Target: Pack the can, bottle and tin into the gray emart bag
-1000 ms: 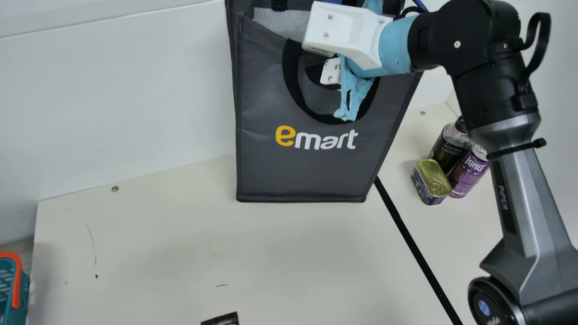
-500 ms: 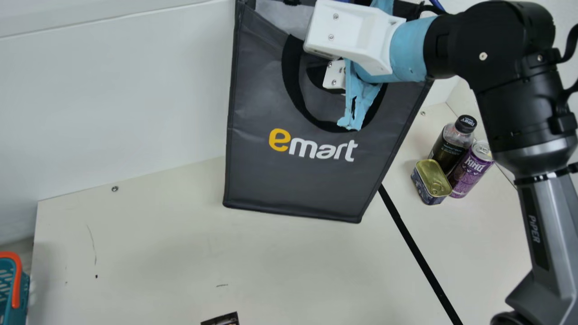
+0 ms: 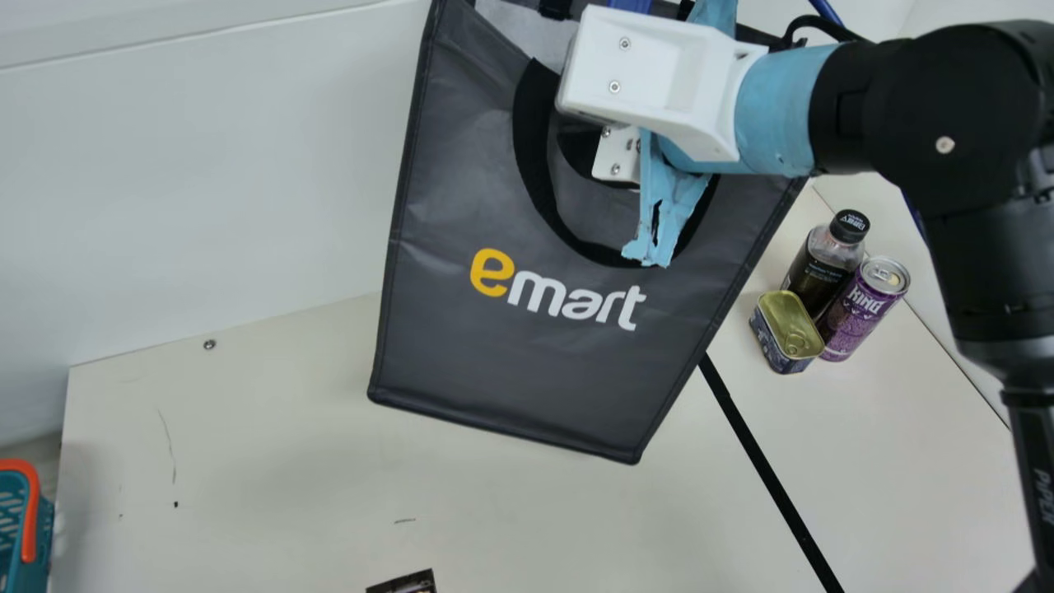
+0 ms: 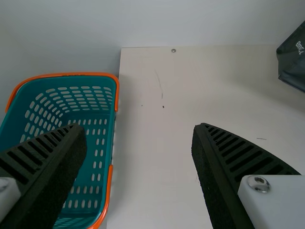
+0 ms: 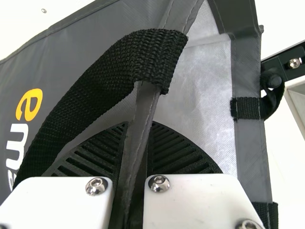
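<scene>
In the main view, the bag [image 3: 494,366] hangs tilted; swinging, it could topple the can [image 3: 862,309], bottle [image 3: 819,268] and tin [image 3: 787,331] on the bench [image 3: 272,494]. In the left wrist view, the left pincer [image 4: 139,130] is spread, empty. In the right wrist view, the right pincer [image 5: 138,129] pinches the bag's rim [image 5: 147,107], which might slip under weight

There is one dark gray fabric emart bag [image 3: 527,371]. Of the groceries there are three, one of each kind: one slim purple metal can [image 3: 856,317], one clear bottle with a black cap and dark label [image 3: 815,268], and one rectangular gold-topped metal tin [image 3: 786,325]. There is one teal slotted plastic basket [image 4: 71,82], with two orange plastic handles [image 4: 62,74]. One long black strip [image 3: 766,461] lies on the cream counter [image 3: 288,461].
</scene>
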